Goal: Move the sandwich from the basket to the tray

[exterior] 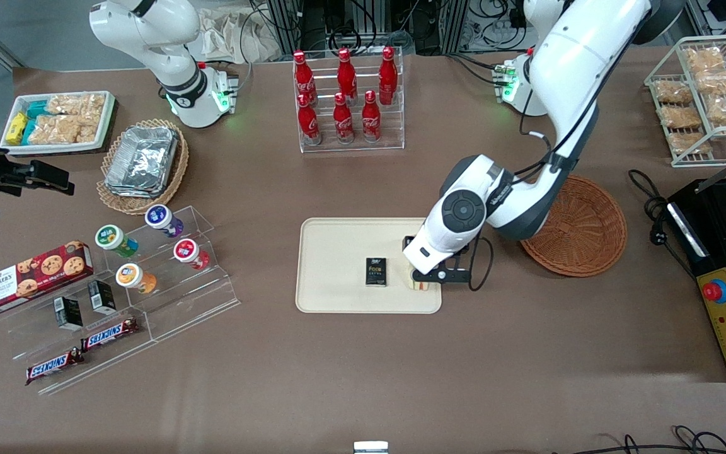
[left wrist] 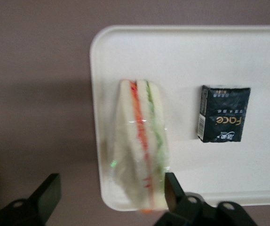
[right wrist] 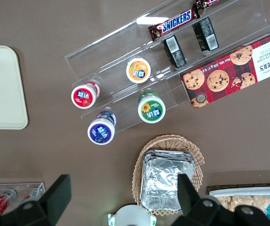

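Observation:
The sandwich (left wrist: 139, 150), a wrapped wedge with orange, red and green layers, lies on the cream tray (left wrist: 182, 61) close to the tray's rim at the working arm's end. In the front view only a bit of the sandwich (exterior: 420, 285) shows under the wrist, on the tray (exterior: 338, 246). My left gripper (exterior: 427, 277) is moving well above the sandwich; in the wrist view the gripper (left wrist: 110, 190) is open, its fingers wide apart and astride the sandwich's end. The reddish-brown basket (exterior: 580, 224) stands empty beside the tray, toward the working arm's end.
A small black pack (exterior: 375, 272) lies mid-tray, beside the sandwich (left wrist: 222, 114). A clear rack of red bottles (exterior: 347, 94) stands farther from the front camera. A black machine (exterior: 725, 252) and a wire snack rack (exterior: 706, 94) are at the working arm's end.

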You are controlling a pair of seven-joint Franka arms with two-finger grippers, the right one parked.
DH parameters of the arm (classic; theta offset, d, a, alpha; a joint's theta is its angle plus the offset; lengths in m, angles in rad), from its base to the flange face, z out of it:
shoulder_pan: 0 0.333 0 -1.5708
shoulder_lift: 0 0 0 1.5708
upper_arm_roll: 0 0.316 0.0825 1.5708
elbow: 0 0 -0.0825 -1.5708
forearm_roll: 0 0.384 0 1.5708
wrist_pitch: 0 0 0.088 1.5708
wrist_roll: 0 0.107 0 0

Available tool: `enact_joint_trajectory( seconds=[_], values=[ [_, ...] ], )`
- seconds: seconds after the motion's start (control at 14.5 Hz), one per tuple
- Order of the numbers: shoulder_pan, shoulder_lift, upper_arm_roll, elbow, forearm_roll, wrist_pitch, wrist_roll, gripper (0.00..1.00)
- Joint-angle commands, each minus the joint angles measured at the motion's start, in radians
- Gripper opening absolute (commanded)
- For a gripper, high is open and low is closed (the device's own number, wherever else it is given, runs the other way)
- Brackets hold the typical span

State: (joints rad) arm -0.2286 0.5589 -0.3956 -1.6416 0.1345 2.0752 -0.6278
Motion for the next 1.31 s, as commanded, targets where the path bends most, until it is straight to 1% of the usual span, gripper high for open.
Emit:
enact_joint_trajectory(
  seconds=[0.0,0.14,0.21,0.34,0.48,0.55,0.62,0.76,0.83,0.97,1.24],
  values=[
    [0.018,-0.086,0.035,0.122,0.016,-0.195,-0.01,1.0],
    [0.079,-0.126,0.043,0.213,0.008,-0.353,0.037,1.0],
    [0.13,-0.158,0.041,0.232,-0.009,-0.412,0.095,1.0],
    [0.24,-0.215,0.04,0.232,-0.057,-0.431,0.164,1.0],
    [0.331,-0.275,0.046,0.224,-0.072,-0.443,0.32,1.0],
    [0.34,-0.295,0.09,0.224,-0.081,-0.461,0.404,1.0],
    [0.318,-0.315,0.178,0.221,-0.084,-0.474,0.478,1.0],
    [0.23,-0.367,0.347,0.172,-0.113,-0.471,0.59,1.0],
    [0.209,-0.39,0.395,0.143,-0.122,-0.466,0.623,1.0],
    [0.209,-0.421,0.426,0.115,-0.133,-0.455,0.69,1.0],
    [0.216,-0.398,0.425,0.161,-0.131,-0.46,0.685,1.0]
  ],
)
